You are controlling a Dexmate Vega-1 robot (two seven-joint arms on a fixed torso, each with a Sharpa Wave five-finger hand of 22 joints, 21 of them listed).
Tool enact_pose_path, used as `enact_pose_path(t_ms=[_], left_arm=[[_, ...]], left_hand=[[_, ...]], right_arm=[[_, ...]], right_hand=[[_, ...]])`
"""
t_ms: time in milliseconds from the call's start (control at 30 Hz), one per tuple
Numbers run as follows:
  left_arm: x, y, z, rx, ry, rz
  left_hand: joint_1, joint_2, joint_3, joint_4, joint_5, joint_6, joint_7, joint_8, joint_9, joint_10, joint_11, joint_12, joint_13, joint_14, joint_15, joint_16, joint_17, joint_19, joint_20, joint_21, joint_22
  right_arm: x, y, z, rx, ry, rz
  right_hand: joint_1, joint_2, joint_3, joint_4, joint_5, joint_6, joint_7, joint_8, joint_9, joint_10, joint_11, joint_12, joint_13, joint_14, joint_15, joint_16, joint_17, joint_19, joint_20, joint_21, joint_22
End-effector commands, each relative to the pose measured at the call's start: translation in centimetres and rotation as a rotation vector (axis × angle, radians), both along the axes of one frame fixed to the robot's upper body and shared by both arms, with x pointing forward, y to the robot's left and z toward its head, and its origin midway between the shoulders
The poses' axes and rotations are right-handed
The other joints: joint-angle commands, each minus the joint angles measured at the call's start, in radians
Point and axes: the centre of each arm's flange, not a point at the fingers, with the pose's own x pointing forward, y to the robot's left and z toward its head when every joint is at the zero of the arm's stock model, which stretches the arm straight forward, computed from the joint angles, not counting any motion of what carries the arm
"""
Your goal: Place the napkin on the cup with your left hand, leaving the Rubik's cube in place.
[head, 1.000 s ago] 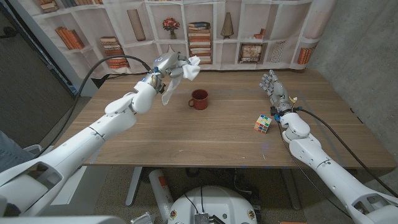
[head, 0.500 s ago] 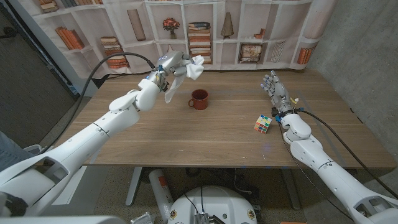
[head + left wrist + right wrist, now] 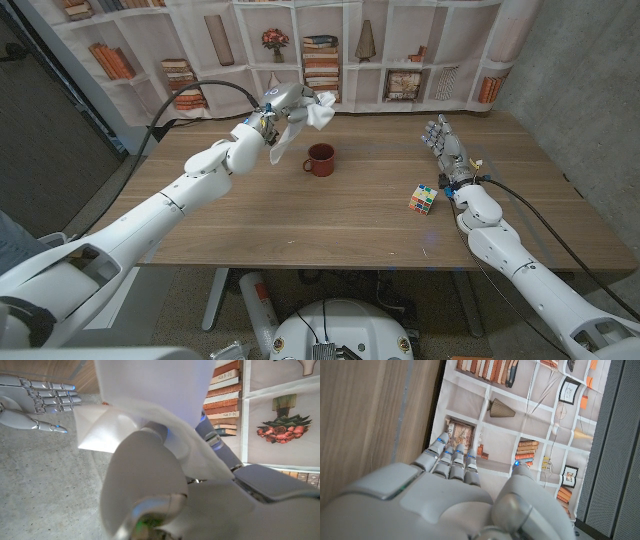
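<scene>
Head view: my left hand (image 3: pixel 278 104) grips the white napkin (image 3: pixel 318 111) aloft, just up-left of the red cup (image 3: pixel 320 158). I'm mid-carry; next I must bring it over the cup's mouth and let go. Rubik's cube (image 3: pixel 423 198) sits right of the cup, beside my open, empty right hand (image 3: pixel 440 142).

Head view high, looking down table (image 3: pixel 330 215); wrist views close behind own hands, facing bookshelf backdrop (image 3: pixel 330 50).

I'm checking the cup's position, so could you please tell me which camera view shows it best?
The head view: the cup stands upright and unblocked on the table. I cannot make it out in either wrist view.
</scene>
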Motion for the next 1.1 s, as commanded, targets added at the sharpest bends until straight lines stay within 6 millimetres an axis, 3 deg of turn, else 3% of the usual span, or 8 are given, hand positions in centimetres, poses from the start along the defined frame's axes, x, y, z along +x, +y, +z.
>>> enact_pose_path(t_ms=[33, 1100], left_arm=[[0.3, -0.6, 0.0, 0.032, 0.014, 0.033], [1.6, -2.1, -1.4, 0.099, 0.056, 0.066]], left_hand=[[-0.011, 0.0, -0.005, 0.003, 0.008, 0.008, -0.003, 0.004, -0.001, 0.011, -0.002, -0.004, 0.006, 0.021, -0.099, -0.006, 0.006, -0.005, -0.026, 0.006, 0.0], [-0.018, 0.001, -0.008, 0.005, 0.008, 0.01, -0.012, 0.003, -0.012, 0.016, -0.008, -0.019, 0.011, 0.025, -0.099, -0.017, 0.01, -0.011, -0.023, 0.016, -0.001]], right_arm=[[-0.1, -0.4, -0.4, 0.008, 0.001, 0.0], [0.3, -0.6, -0.6, 0.016, 0.004, 0.009]], right_hand=[[0.002, 0.012, 0.003, -0.006, -0.002, 0.007, 0.002, 0.001, 0.005, 0.005, -0.006, -0.004, 0.003, 0.01, -0.001, -0.002, 0.006, 0.006, -0.001, -0.004, 0.001], [0.001, 0.013, 0.001, -0.008, -0.002, 0.007, 0.002, 0.001, 0.005, 0.002, -0.005, -0.005, 0.003, 0.008, -0.003, -0.003, 0.006, 0.008, -0.001, -0.009, 0.001]])
